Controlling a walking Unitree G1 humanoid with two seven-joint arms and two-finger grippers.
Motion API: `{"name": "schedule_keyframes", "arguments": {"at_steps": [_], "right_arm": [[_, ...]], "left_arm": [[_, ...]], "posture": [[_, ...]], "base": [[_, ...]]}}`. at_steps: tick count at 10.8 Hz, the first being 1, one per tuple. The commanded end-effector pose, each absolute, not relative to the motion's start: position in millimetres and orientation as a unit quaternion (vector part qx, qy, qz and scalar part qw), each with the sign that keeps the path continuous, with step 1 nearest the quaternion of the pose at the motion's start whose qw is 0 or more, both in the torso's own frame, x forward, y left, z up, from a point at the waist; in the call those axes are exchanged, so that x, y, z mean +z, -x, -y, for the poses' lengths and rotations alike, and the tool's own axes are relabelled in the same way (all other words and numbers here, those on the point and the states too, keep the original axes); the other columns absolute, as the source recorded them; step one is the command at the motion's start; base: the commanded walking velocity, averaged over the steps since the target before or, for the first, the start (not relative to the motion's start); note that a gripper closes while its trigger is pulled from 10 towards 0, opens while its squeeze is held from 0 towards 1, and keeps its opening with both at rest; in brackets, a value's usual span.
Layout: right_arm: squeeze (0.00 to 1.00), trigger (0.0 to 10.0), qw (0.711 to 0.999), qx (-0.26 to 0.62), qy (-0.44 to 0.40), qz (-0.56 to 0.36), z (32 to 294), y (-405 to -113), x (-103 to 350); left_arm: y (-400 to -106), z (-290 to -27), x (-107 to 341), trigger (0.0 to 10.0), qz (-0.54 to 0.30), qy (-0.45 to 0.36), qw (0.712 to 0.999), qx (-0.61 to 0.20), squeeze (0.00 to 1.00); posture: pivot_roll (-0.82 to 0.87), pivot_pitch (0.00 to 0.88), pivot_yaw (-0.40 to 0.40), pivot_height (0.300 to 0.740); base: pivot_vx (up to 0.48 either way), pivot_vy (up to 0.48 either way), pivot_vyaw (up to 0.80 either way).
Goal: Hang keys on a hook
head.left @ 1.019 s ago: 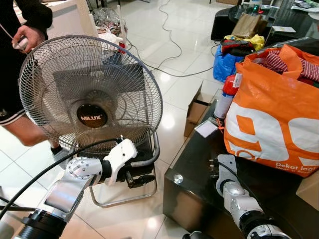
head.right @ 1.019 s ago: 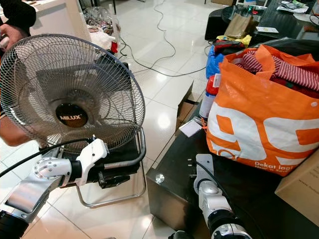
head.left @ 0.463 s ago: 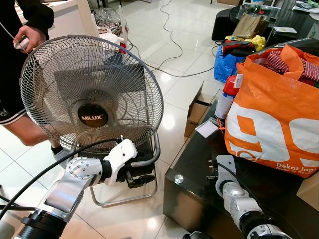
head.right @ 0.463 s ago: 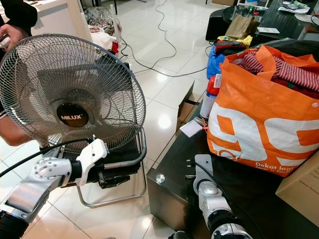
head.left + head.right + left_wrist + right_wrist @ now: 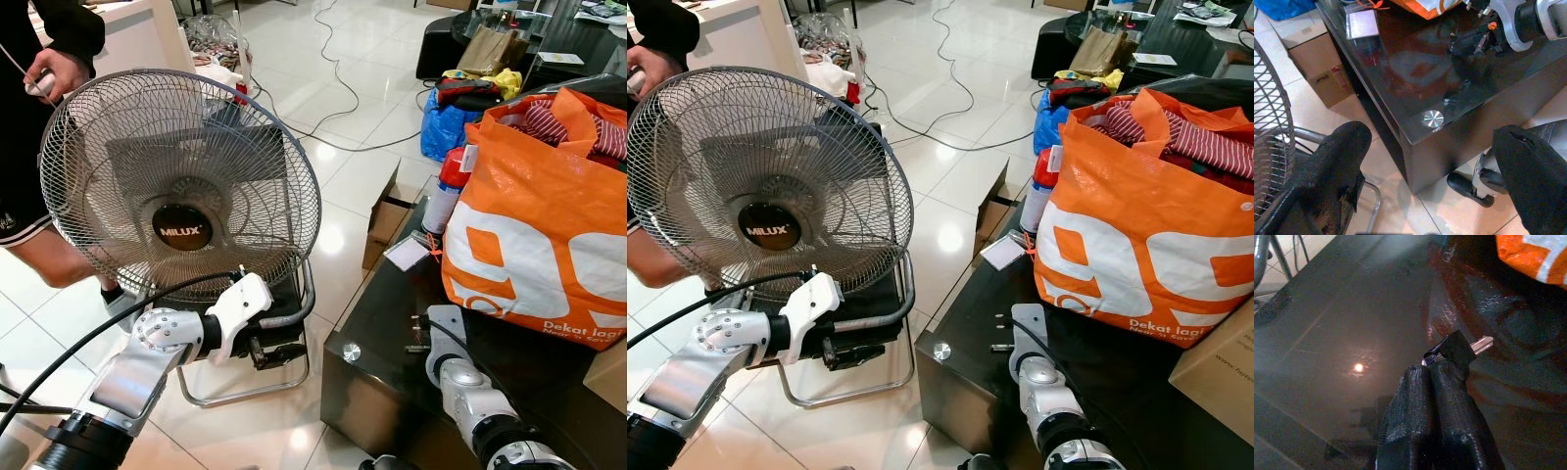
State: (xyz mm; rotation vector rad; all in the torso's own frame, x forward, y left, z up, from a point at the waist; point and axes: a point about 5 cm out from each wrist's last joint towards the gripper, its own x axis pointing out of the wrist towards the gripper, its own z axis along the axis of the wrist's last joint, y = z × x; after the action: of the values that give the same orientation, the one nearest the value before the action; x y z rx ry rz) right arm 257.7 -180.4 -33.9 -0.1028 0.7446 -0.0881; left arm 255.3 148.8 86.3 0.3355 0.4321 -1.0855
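My right gripper [image 5: 1432, 372] is shut on a key [image 5: 1458, 350] with a black head and a short silver blade, held just above the dark glass table [image 5: 392, 323]. From the head views this gripper [image 5: 1004, 333] sits near the table's front left corner, below the orange bag. The left wrist view looks across at it [image 5: 1474, 44]. My left gripper [image 5: 269, 351] hangs open over the floor beside the fan's base, its two black fingers [image 5: 1342, 161] set wide apart with nothing between them.
A large Milux fan [image 5: 181, 186] stands on a chair at the left. A full orange bag [image 5: 539, 245], a red-capped can [image 5: 446, 191] and a white card [image 5: 405, 253] sit on the table. A person [image 5: 39, 69] stands at far left; cables [image 5: 338, 88] cross the floor.
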Motion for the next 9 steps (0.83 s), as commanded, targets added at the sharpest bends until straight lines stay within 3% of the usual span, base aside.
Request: {"name": "schedule_keyframes", "arguments": {"at_steps": [1,5,7,9], "right_arm": [[0.00,0.0,0.931,-0.056,0.049,-0.358,188.0,-255.0,-33.9],[0.00,0.0,0.972,-0.061,0.004,-0.227,201.9,-245.3,-3.8],[0.00,0.0,0.983,-0.052,-0.011,-0.175,202.2,-234.4,11.1],[0.00,0.0,0.983,-0.046,-0.015,-0.176,198.1,-228.1,14.2]], "left_arm": [[-259.2,-148.6,88.4,10.0,-0.198,-0.166,0.822,-0.508,0.00],[-271.2,-149.6,95.2,10.0,-0.161,-0.152,0.858,-0.464,0.00],[-280.3,-146.4,105.4,10.0,-0.136,-0.124,0.882,-0.434,0.00],[-283.5,-146.0,105.2,10.0,-0.131,-0.124,0.887,-0.426,0.00]], "posture": [[-0.07,0.000,0.035,0.740],[-0.07,0.000,0.040,0.740],[-0.08,0.000,0.045,0.740],[-0.08,0.000,0.045,0.740]], "base": [[0.000,0.000,0.00],[0.000,0.000,0.00],[0.000,0.000,0.00],[0.000,0.000,0.00]]}}
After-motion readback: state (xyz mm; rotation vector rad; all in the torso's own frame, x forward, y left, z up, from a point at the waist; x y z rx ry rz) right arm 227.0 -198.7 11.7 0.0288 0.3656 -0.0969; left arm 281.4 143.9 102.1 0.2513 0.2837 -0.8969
